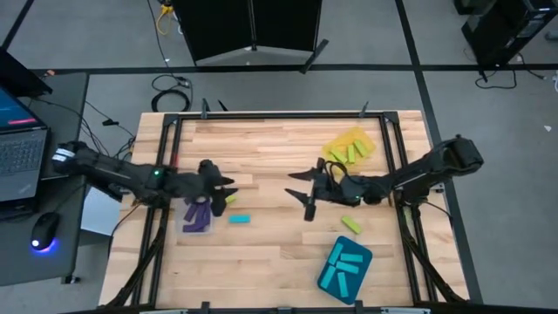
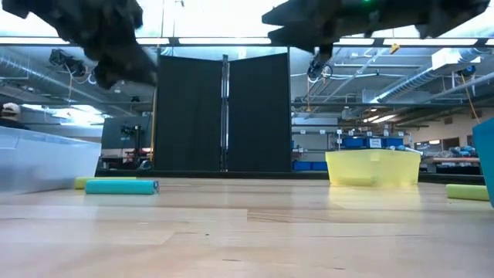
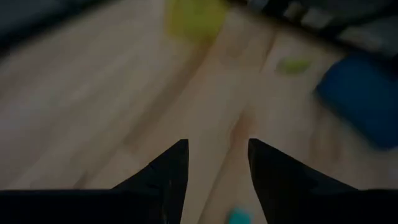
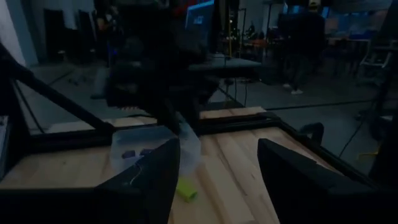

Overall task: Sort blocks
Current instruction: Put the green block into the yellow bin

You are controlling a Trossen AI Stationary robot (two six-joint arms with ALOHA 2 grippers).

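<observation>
My left gripper point(image 1: 228, 187) point(image 3: 217, 142) hangs open above the table, beside a clear tray point(image 1: 197, 215) that holds purple blocks point(image 4: 137, 153). A cyan block point(image 1: 239, 219) and a yellow-green block point(image 1: 231, 200) lie flat on the wood just past its fingers. My right gripper point(image 1: 298, 194) point(image 4: 219, 142) hovers open over the table's middle, pointing level toward the left arm, with nothing between its fingers. Another yellow-green block point(image 1: 350, 225) lies on the wood near the right arm.
A yellow tray point(image 1: 351, 146) with yellow-green blocks stands at the far right. A teal tray point(image 1: 344, 268) with cyan blocks sits near the front edge. Bare wood lies between the two grippers. A laptop point(image 1: 19, 144) and a mouse sit off the table's left side.
</observation>
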